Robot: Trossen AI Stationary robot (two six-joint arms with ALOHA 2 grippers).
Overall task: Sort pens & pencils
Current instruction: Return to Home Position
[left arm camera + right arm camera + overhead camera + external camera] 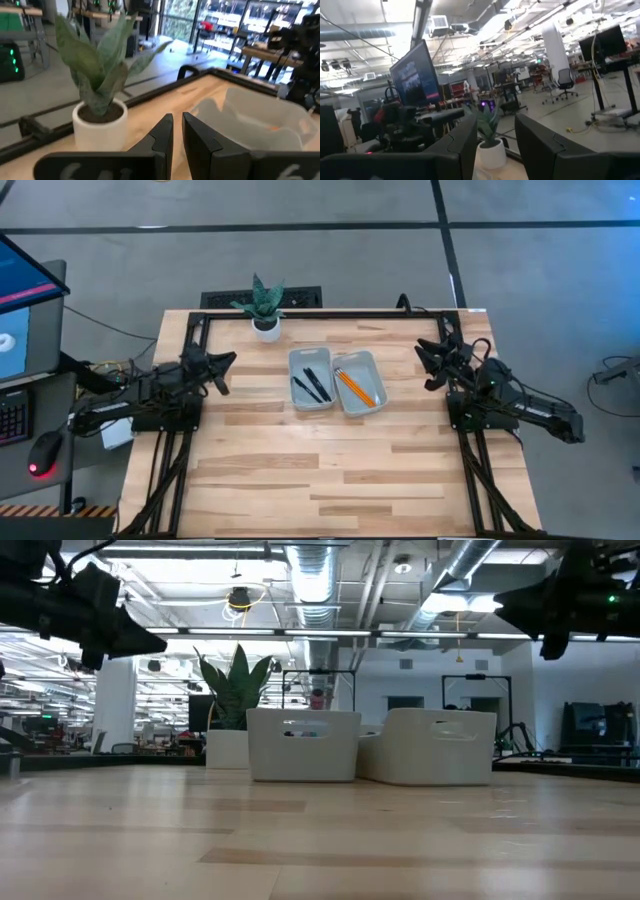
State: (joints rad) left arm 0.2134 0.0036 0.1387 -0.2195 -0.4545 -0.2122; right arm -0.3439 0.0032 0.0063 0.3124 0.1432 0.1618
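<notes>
Wrist views: L claw closed, R claw spread.

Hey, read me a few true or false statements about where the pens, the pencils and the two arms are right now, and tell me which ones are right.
1. The pens lie in the left bin. True.
2. The pencils lie loose outside the bins. False: they lie in the right bin.
3. The right gripper holds a pencil. False: its fingers are open with nothing between them, off to the side of the bins.
4. The plant stands nearer the left gripper than the right one. True.
</notes>
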